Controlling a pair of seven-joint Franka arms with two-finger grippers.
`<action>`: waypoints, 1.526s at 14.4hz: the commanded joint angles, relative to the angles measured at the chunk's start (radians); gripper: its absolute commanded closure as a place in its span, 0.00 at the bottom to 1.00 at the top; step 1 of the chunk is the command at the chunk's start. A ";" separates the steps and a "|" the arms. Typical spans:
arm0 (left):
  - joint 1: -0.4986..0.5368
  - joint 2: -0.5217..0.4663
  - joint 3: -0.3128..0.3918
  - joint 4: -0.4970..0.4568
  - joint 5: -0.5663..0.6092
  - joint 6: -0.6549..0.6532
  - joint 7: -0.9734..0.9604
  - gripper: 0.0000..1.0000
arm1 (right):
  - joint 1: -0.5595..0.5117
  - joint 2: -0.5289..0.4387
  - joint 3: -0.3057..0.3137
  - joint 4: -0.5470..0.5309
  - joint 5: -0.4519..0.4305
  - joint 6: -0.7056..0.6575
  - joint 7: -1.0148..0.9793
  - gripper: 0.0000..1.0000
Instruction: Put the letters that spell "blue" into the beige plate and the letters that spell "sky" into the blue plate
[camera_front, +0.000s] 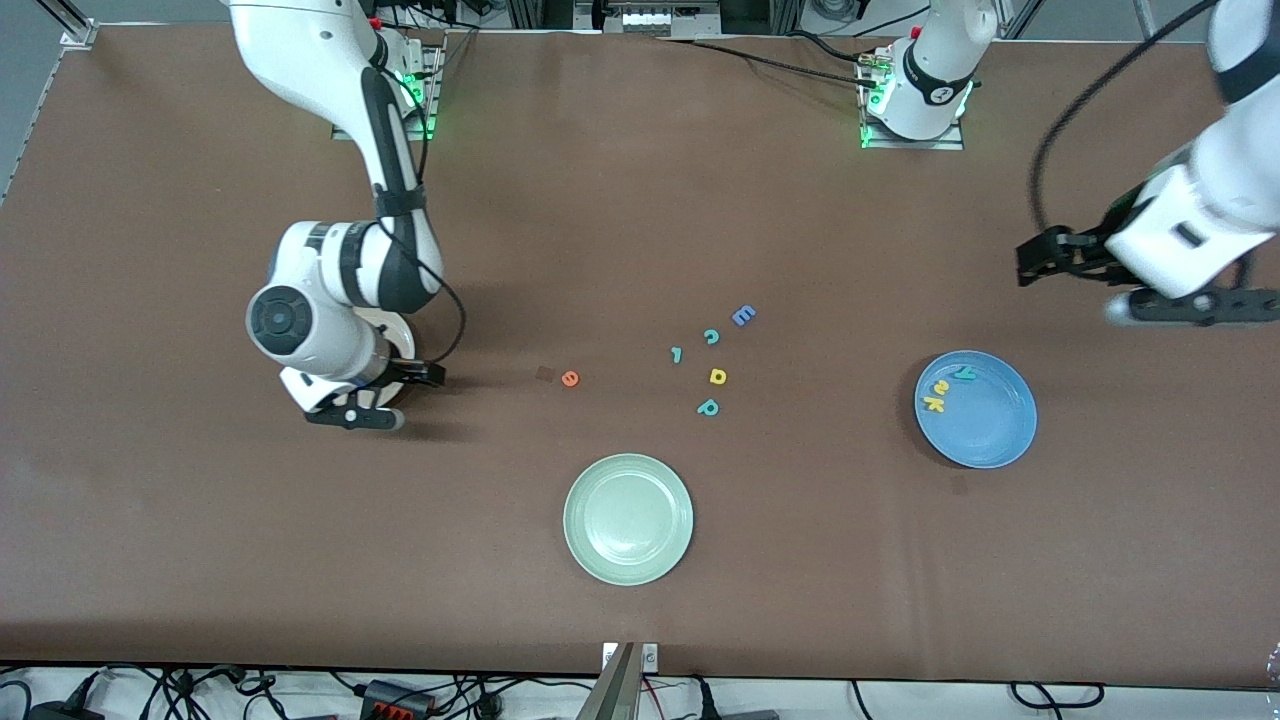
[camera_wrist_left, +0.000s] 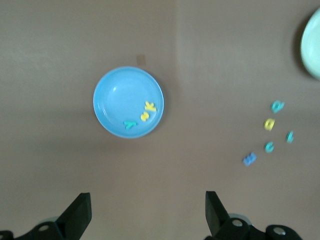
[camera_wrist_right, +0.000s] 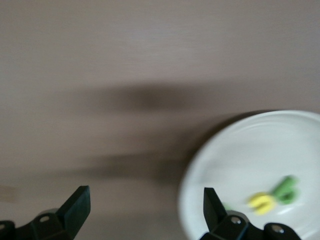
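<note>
The blue plate (camera_front: 975, 408) (camera_wrist_left: 128, 101) holds teal y (camera_front: 963, 372), yellow-green s (camera_front: 940, 387) and yellow k (camera_front: 932, 404). My left gripper (camera_front: 1190, 305) (camera_wrist_left: 145, 210) hangs open and empty over the table at the left arm's end. The beige plate (camera_wrist_right: 240, 165) shows in the right wrist view with a yellow letter (camera_wrist_right: 261, 201) and a green letter (camera_wrist_right: 286, 190) in it. In the front view the right arm hides it. My right gripper (camera_front: 348, 413) (camera_wrist_right: 142, 205) is open and empty, just beside that plate's rim. Orange e (camera_front: 570, 378) lies on the table.
A pale green plate (camera_front: 628, 518) sits nearer the front camera, mid-table. Loose letters lie together on the table: blue E (camera_front: 743, 316), teal c (camera_front: 711, 336), teal l (camera_front: 677, 354), a yellow letter (camera_front: 718, 376) and teal p (camera_front: 708, 407).
</note>
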 joint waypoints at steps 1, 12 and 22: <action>-0.030 -0.124 0.078 -0.189 -0.034 0.156 0.054 0.00 | -0.004 0.024 0.081 0.074 0.021 -0.006 0.161 0.00; -0.021 -0.120 0.050 -0.188 0.032 0.120 0.188 0.00 | 0.083 0.176 0.168 0.268 0.012 0.004 0.522 0.22; -0.032 -0.122 0.039 -0.182 0.024 0.093 0.175 0.00 | 0.101 0.263 0.168 0.335 0.009 0.011 0.546 0.31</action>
